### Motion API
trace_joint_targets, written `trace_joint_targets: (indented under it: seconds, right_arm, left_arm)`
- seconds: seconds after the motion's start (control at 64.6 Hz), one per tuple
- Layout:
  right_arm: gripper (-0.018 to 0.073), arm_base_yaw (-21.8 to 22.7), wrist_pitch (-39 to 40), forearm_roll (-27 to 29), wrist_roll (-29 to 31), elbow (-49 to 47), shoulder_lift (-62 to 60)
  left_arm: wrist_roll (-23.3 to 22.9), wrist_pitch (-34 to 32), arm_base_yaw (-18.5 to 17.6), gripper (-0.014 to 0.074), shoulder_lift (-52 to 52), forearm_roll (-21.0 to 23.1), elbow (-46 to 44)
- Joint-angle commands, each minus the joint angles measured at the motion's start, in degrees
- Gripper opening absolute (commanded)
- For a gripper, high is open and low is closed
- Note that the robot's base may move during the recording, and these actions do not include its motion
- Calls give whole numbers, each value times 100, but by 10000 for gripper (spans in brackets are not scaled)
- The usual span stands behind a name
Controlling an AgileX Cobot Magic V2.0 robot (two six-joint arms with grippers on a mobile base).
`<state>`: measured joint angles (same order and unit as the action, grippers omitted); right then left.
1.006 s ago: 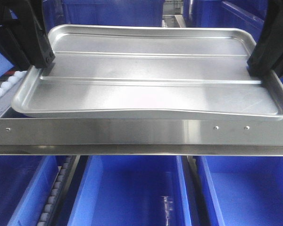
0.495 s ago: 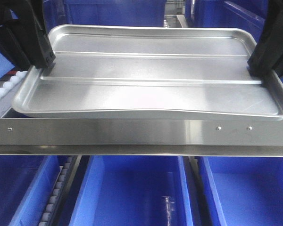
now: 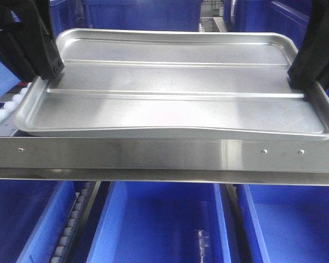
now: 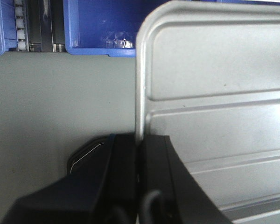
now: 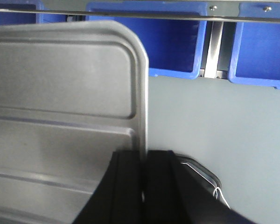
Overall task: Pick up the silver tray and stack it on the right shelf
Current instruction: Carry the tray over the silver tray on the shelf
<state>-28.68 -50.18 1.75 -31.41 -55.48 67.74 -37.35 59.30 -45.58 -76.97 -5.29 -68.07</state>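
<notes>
**While both end effectors pinch its short rims, the silver tray hangs at the shelf rail**

Where the front view centres, the silver tray (image 3: 175,82) is carried roughly level, base down and empty. The left end effector (image 3: 54,76) is closed on the rim at the tray's 9 o'clock. The right end effector (image 3: 296,79) is closed on the rim at its 3 o'clock. Each wrist view shows one black finger inside the rim and one outside.

The right shelf (image 3: 153,156) shows its shiny screwed front rail at the tray's 6 o'clock, with white rollers (image 3: 5,107) at 9 o'clock and blue bins (image 3: 159,224) below the rail. The wrist views show grey floor beside both short rims and the rail beyond the far corner. I judge the tray is not yet over the lanes, and no contact with the shelf can be made out.

Thin sheet metal like this should be light and fairly stiff, though the near long rim looks slightly wavy. The brushed surface is probably slick, so the rolled rim is the sensible hold. Opposed grips at mid-length of the short sides should guard against tilt and twist.
</notes>
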Motion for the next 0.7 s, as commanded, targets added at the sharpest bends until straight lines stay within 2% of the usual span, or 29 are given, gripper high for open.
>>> trace_joint_targets:
  seconds: [0.0,0.526,0.681]
  right_arm:
    - [57,-10,406,93,7,-176,-165]
    - [57,-10,482,93,7,-176,-165]
    - [57,-10,524,93,7,-197,-153]
  left_arm:
    - [19,-235,-82,-94,165,74,-148]
    - [19,-256,-82,-94,165,39,-148]
    - [19,-326,-82,-94,165,-311,-148]
